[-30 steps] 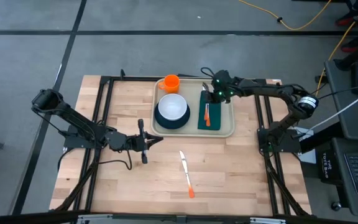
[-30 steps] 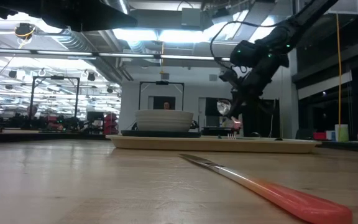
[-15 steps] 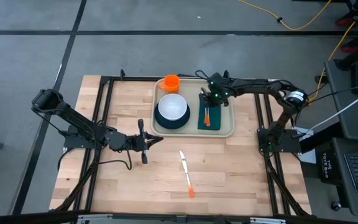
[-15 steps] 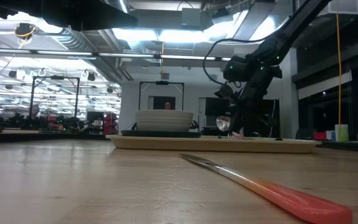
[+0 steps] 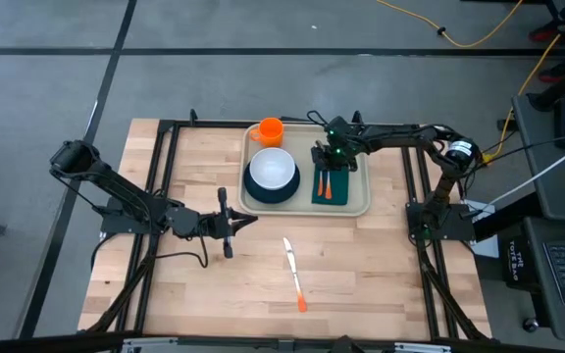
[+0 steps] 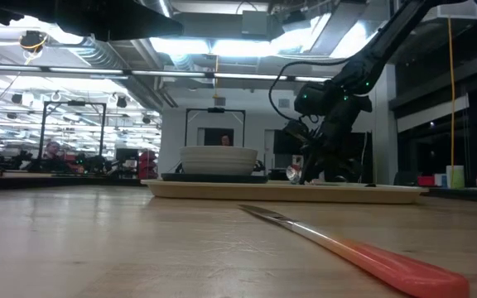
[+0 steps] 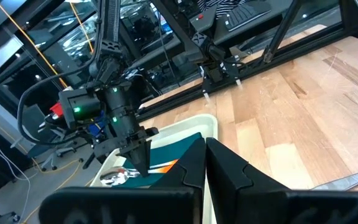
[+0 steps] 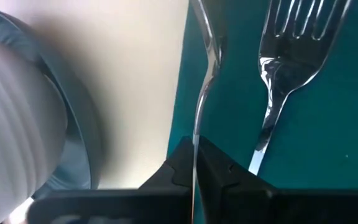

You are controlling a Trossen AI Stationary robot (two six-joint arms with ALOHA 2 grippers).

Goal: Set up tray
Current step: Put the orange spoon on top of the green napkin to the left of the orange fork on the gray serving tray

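Observation:
The beige tray [image 5: 361, 202] lies at the table's far middle. On it stand a teal plate [image 5: 259, 192] with a white bowl [image 5: 271, 168], an orange cup [image 5: 270, 129] and a dark green napkin [image 5: 343, 188] with a fork [image 8: 291, 37] lying on it. My right gripper [image 5: 323, 160] hangs low over the napkin's left edge, shut on a spoon [image 8: 205, 56]. An orange-handled knife [image 5: 293, 276] lies on the bare wood near the table's front. My left gripper [image 5: 226, 224] is shut on nothing, left of the tray. My right gripper pinches the spoon's thin metal stem [image 8: 196, 142] between its two fingers. The fingers slant down from the table's far right, and the spoon runs on along them past their tips. Its bowl end [image 6: 292, 174] is low over the tray beside the napkin; whether it touches I cannot tell.
The plate and bowl stand close to the left of the spoon. The fork lies just right of it on the napkin. Black frame rails [image 5: 165, 186] run along the table's left and right sides. Bare wood [image 5: 361, 275] spreads in front of the tray.
My right gripper has sunk toward the tray and gone a little toward the table's left edge, rolling slightly, still shut on the spoon. The spoon's bowl end has come down from well above the tray to just over it.

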